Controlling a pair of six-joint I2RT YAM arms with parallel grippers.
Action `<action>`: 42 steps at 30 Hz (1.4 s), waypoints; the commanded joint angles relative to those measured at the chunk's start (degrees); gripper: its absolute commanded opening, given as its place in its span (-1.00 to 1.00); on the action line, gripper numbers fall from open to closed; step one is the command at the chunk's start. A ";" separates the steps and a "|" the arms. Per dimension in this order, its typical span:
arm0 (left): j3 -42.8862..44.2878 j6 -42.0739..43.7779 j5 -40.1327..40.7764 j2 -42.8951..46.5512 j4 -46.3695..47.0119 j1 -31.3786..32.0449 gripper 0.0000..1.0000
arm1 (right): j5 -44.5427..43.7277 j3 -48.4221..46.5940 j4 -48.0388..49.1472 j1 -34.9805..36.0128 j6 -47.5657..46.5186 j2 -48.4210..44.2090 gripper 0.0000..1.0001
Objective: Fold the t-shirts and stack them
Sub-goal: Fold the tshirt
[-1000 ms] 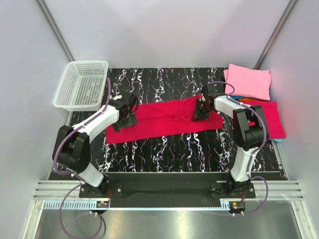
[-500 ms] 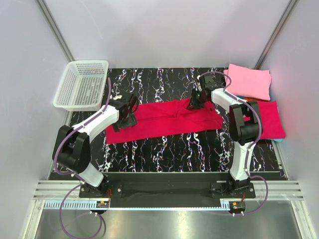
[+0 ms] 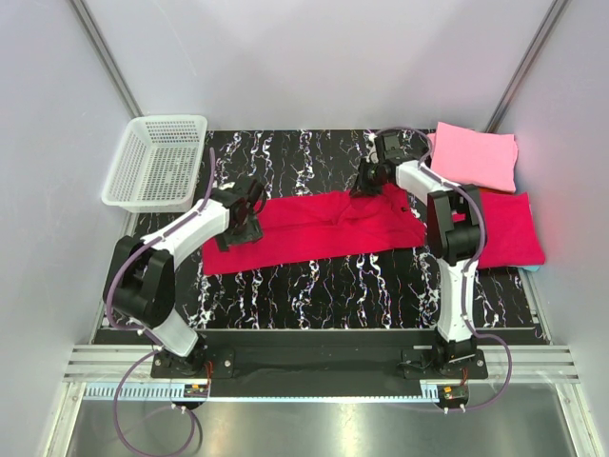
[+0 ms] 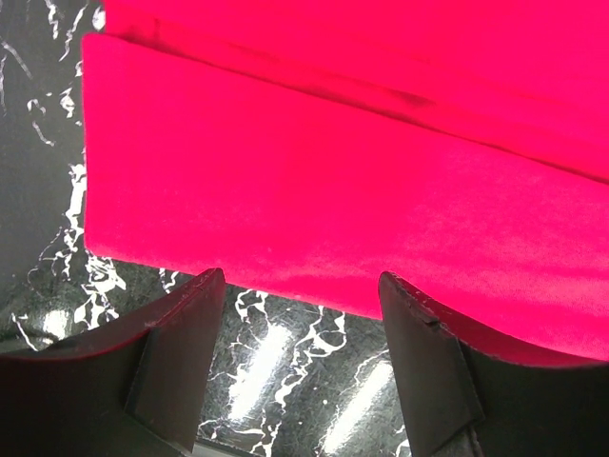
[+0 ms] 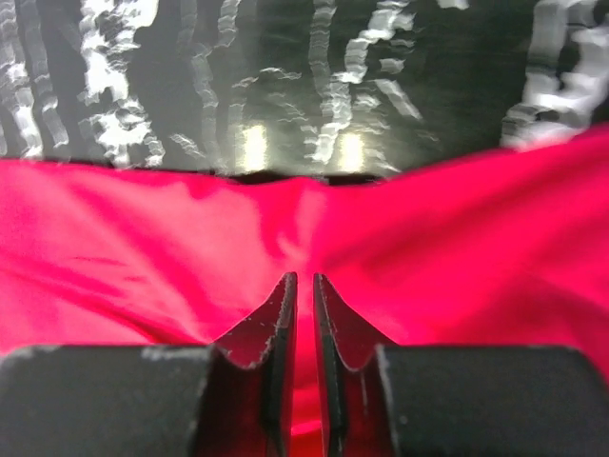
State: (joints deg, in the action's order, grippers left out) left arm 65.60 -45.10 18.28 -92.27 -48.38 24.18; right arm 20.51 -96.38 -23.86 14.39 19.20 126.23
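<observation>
My right gripper [image 5: 304, 279], jaws drawn almost together, pinches a raised ridge of the red shirt [image 3: 314, 228] at its far edge, presumably so that edge can be carried over into a fold. My left gripper [image 4: 300, 278] hangs wide open and empty just above the shirt's left end, placed to take a matching hold. The shirt lies as a long band across the table [image 3: 314, 286], under both hands.

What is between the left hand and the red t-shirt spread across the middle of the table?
Nothing visible. The left hand hangs open right over the red t-shirt at its left end. Between its fingers the wrist view shows only red cloth and the black marbled table.
</observation>
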 commanded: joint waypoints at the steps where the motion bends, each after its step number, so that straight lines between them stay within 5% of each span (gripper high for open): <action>1: 3.30 2.64 -2.19 -0.02 2.40 1.04 0.41 | -12.49 2.41 0.39 0.37 0.40 -8.45 -0.62; 5: 4.36 5.90 -7.81 -0.28 8.55 3.67 0.43 | -19.97 8.38 0.48 0.37 -0.04 -15.74 -0.51; 13: 10.67 1.60 -23.45 -10.36 22.43 5.87 0.45 | -19.20 16.30 -1.01 0.28 1.89 -20.15 -0.42; 22: 25.26 -0.95 -24.61 -23.12 25.35 9.92 0.38 | -12.87 23.95 -1.90 0.28 0.93 -25.51 -0.49; 33: 21.41 0.10 -20.05 -19.19 24.83 10.53 0.38 | -8.39 15.88 -2.33 0.28 -1.19 -14.53 -0.56; 42: 21.49 1.42 -18.46 -17.95 22.72 10.62 0.39 | -9.17 17.45 -2.07 0.37 -1.18 -14.52 -0.58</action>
State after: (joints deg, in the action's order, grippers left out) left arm 85.80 -44.82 -1.67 -113.16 -26.04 34.83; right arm 10.63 -78.96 -26.44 14.41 18.81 113.25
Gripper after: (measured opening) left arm 0.692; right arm 0.215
